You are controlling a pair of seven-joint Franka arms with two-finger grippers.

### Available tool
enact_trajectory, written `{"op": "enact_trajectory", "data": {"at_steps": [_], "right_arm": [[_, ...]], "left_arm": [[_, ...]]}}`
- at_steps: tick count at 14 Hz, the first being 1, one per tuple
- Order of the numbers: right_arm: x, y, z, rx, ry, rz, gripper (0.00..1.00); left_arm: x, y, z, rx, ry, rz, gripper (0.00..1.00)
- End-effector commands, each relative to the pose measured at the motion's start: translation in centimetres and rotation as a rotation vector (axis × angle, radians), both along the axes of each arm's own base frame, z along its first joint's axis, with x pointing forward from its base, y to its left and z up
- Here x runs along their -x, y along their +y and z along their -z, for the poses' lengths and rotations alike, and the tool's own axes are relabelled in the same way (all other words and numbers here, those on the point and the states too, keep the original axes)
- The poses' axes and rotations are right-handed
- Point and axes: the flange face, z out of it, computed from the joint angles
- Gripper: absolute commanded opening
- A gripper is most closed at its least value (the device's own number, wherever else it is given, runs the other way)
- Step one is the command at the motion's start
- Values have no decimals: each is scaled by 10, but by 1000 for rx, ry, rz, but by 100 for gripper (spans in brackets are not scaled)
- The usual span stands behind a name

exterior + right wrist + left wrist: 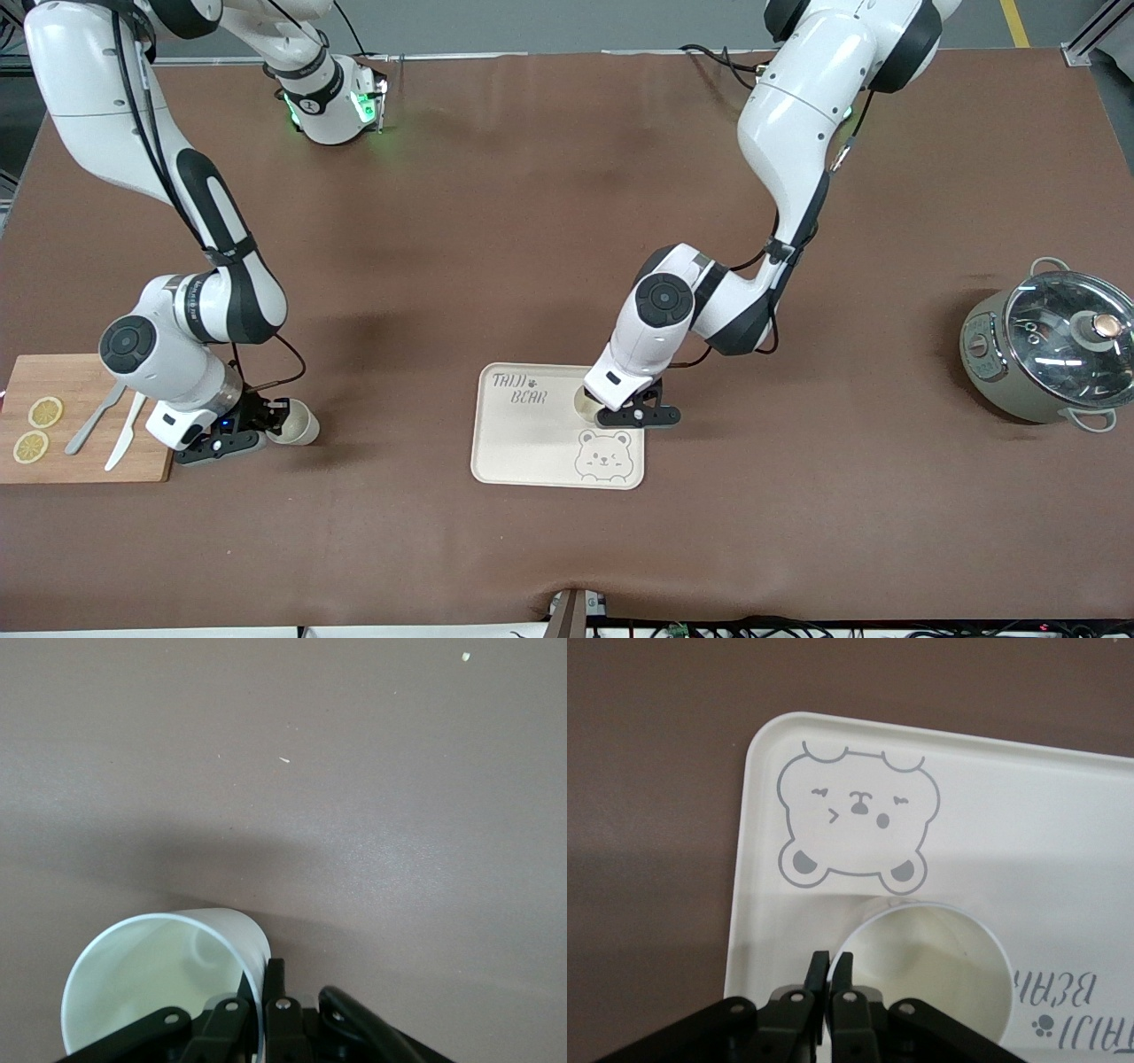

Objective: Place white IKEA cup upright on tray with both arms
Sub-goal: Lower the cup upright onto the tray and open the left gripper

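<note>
Here you have two white cups in play, one in each hand. Your left hand (640, 409) is down on the tray (532, 443), its fingers (830, 979) pressed together on the rim of a white cup (926, 970) that stands upright on the tray, mouth up. That cup sits between the "TAIJI BEAR" lettering (520, 388) and the winking bear drawing (603, 455), close to the tray edge that faces the left arm's end of the worktop. From the left wrist view you look straight down into the cup, with the bear just beside it.

Your right hand (232, 436) is low at the right arm's end of the worktop, beside the wooden cutting board (80, 377). Its fingers (273, 992) pinch the wall of a second white cup (295, 423), one finger inside the mouth and one outside. You cannot tell for sure whether this cup touches the brown worktop (567, 221); it shows tilted, mouth toward the wrist camera, over bare surface well apart from the tray.

On the cutting board lie two lemon slices (37, 429), a knife (123, 435) and a second utensil (95, 419). A lidded pot (1045, 347) stands at the left arm's end of the worktop.
</note>
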Motion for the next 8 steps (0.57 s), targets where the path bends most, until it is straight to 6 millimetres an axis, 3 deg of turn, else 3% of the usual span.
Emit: {"op": "enact_trajectory", "data": {"at_steps": [1, 2, 6, 8], "right_arm": [[2, -5, 2, -1, -2, 13, 0], [2, -5, 2, -10, -2, 21, 0], [2, -7, 1, -18, 1, 35, 0], [1, -9, -1, -19, 3, 39, 0]], "left_arm": [[-1, -8, 3, 5, -43, -14, 49], [-1, -8, 2, 4, -44, -13, 69], [-5, -5, -15, 10, -57, -18, 100], [-7, 0, -31, -5, -41, -24, 100]]}}
